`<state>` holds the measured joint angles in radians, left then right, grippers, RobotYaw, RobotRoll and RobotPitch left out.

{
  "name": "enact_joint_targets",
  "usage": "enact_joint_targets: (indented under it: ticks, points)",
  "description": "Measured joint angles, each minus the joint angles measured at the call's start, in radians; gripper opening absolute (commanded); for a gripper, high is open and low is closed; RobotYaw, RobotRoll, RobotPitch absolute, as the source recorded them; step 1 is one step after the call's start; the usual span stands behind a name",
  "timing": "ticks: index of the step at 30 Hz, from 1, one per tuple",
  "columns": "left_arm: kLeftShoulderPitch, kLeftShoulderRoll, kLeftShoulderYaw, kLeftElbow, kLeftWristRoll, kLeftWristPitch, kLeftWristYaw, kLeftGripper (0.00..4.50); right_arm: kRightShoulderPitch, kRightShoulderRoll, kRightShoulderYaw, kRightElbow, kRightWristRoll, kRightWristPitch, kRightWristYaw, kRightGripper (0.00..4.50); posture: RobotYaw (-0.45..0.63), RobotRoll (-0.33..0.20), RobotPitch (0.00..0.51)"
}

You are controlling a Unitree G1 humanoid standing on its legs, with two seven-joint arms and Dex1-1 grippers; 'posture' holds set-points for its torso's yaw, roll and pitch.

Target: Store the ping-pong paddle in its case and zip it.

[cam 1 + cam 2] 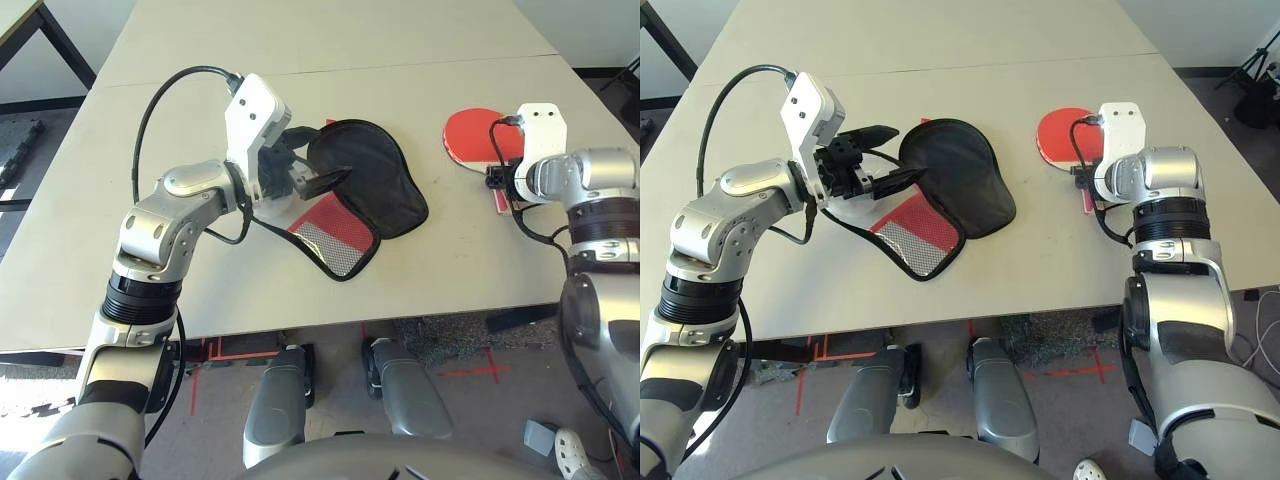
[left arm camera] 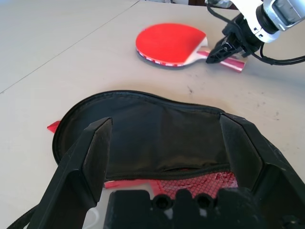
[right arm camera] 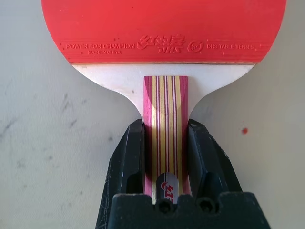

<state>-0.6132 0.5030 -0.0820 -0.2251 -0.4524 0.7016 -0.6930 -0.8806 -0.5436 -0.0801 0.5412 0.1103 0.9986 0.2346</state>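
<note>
The ping-pong paddle (image 1: 470, 135) lies flat at the right of the table, red face up, its striped wooden handle (image 3: 165, 114) pointing toward me. My right gripper (image 3: 166, 126) is shut on that handle, one black finger pressed against each side. Mid-table the case (image 1: 375, 180) lies unzipped and spread open, with its black-lined half (image 2: 143, 129) up and the red half with the mesh pocket (image 1: 335, 235) toward the front edge. Above the case's left edge my left gripper (image 1: 315, 165) stands wide open with nothing held.
A clear plastic part of the case sits under my left gripper. Between the case and the paddle lies bare tabletop (image 1: 440, 220). A seam (image 1: 400, 68) crosses the table behind both. The front edge (image 1: 300, 325) is close below the case.
</note>
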Motion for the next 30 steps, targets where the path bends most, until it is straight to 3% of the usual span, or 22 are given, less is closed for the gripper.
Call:
enact_joint_targets:
  ticks: [9, 19, 30]
  points:
    - [0.002, -0.012, -0.006, 0.000, 0.006, 0.000, 0.000, 4.50, -0.008, 0.091, 0.011, -0.226, 0.004, 0.087, 0.000, 1.09, 0.02, 0.000, 0.170]
    - [0.012, -0.009, -0.006, -0.002, 0.008, 0.000, 0.000, 4.50, -0.004, 0.238, 0.120, -0.463, 0.056, 0.241, 0.034, 1.09, 0.05, 0.000, 0.176]
    - [0.036, 0.058, -0.008, -0.038, 0.028, 0.013, -0.002, 4.50, 0.022, 0.259, 0.194, -0.460, 0.076, 0.308, 0.075, 1.09, 0.08, 0.000, 0.180]
